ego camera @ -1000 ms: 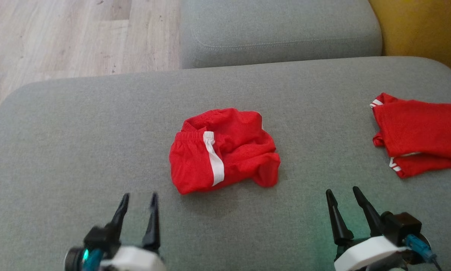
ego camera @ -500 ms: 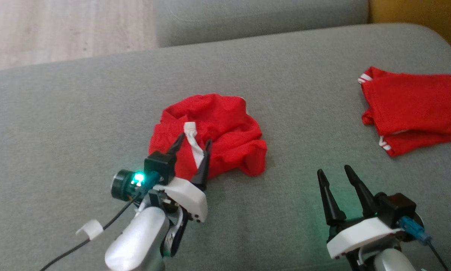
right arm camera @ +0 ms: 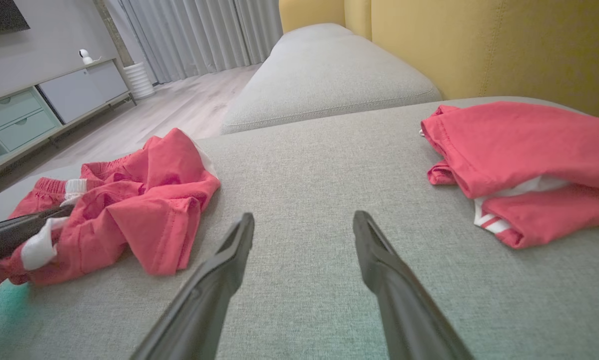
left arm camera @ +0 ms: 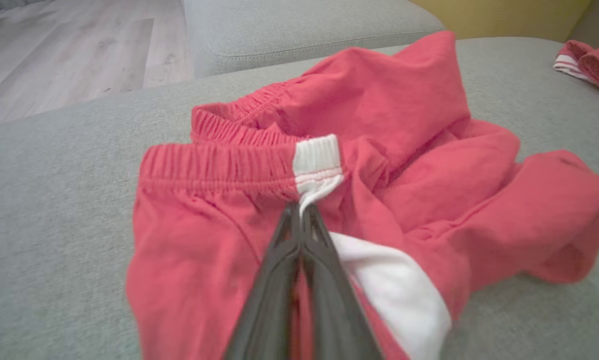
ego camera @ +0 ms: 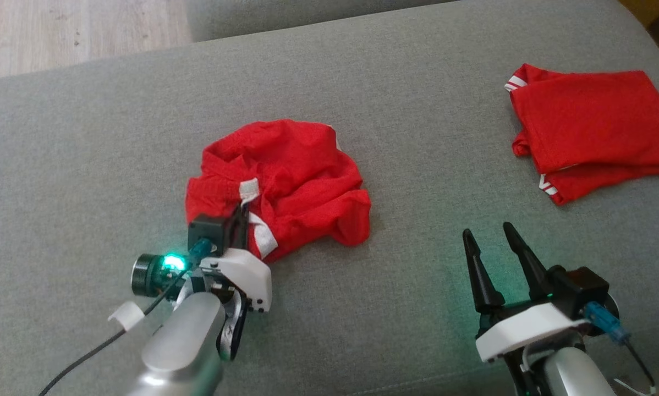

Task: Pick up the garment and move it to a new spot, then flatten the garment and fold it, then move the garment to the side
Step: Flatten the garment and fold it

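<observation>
Garment just got pinched at its stripe by the left jaws, so lifting's unlocked. Right jaws are spread, empty.

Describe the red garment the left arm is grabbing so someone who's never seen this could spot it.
On the grey cushion, look near the middle for the crumpled red shorts, where the left gripper has its jaws shut on the white side stripe. Unlike the folded red garment at the right, these sit in a rumpled heap with the elastic waistband showing.
</observation>
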